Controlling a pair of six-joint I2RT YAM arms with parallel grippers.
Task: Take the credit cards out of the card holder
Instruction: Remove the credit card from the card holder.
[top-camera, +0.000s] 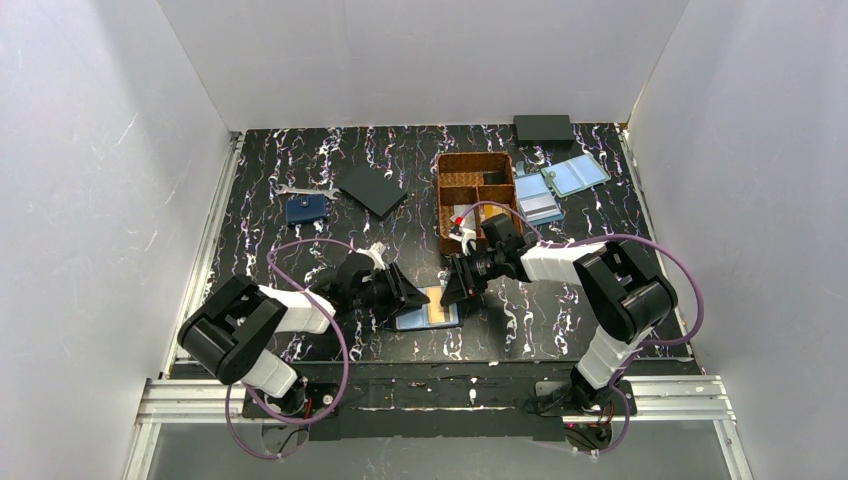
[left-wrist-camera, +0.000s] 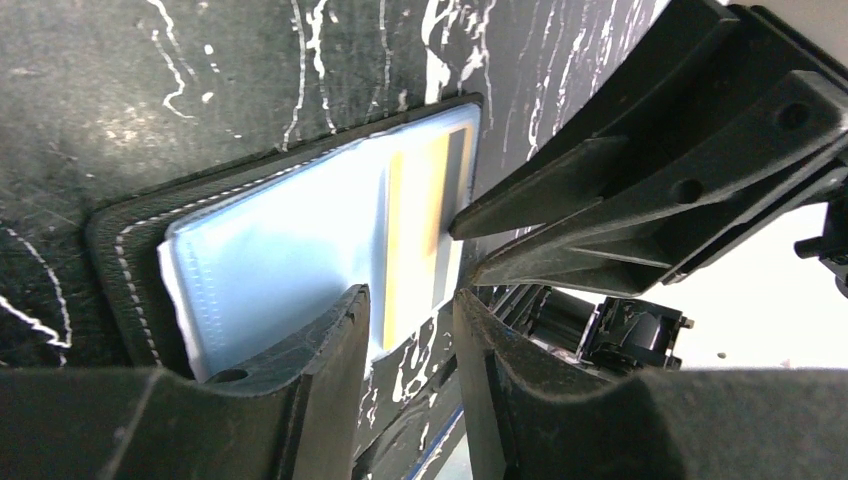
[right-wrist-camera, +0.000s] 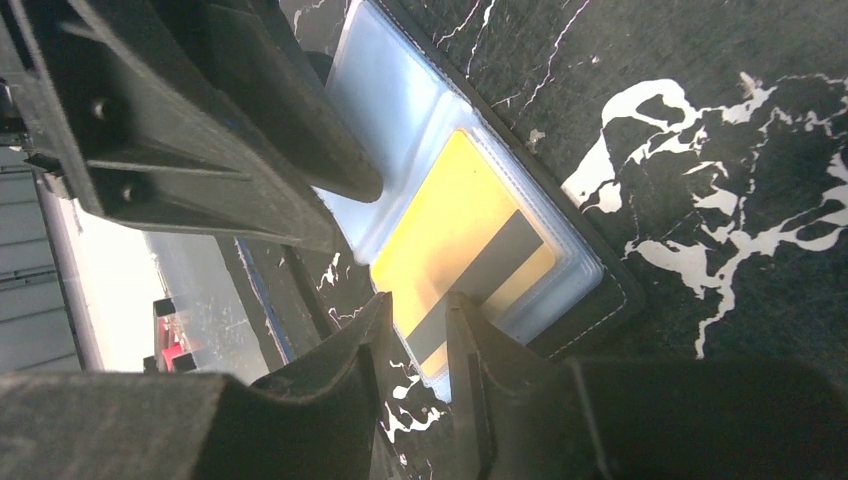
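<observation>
Counting from the biggest down, what do you see? — Mia

One black table (top-camera: 540, 322) with white squiggles. Two arms reach over it, the left arm (top-camera: 290, 308) and the right arm (top-camera: 560, 262). — Tom

What comes next? — Mia

One brown basket (top-camera: 476, 157) with little boxes inside, near the back. Then one flat black square (top-camera: 372, 189), one black box (top-camera: 543, 128) and two pale blue holders (top-camera: 576, 175). The holders lie just right of the basket. — Tom

Where is the card holder? — Mia

One card holder (left-wrist-camera: 270, 240) with a black rim lies open and flat near the front of the table, between the two arms' tips. One small navy wallet (top-camera: 306, 210) sits well apart, back on the left. — Tom

How many cards? — Mia

I can see one credit card (right-wrist-camera: 450, 230). It is orange-gold with a dark stripe. It lies in the clear sleeve on the right arm's side. — Tom

And the grippers? — Mia

The left gripper (left-wrist-camera: 405, 300) has its fingers (left-wrist-camera: 330, 350) a little apart, tips down at the blue leaf. The right gripper (right-wrist-camera: 415, 305) has its fingers (right-wrist-camera: 480, 350) a little apart too. The card shows in the gap. I cannot tell if the tips touch. — Tom
</observation>
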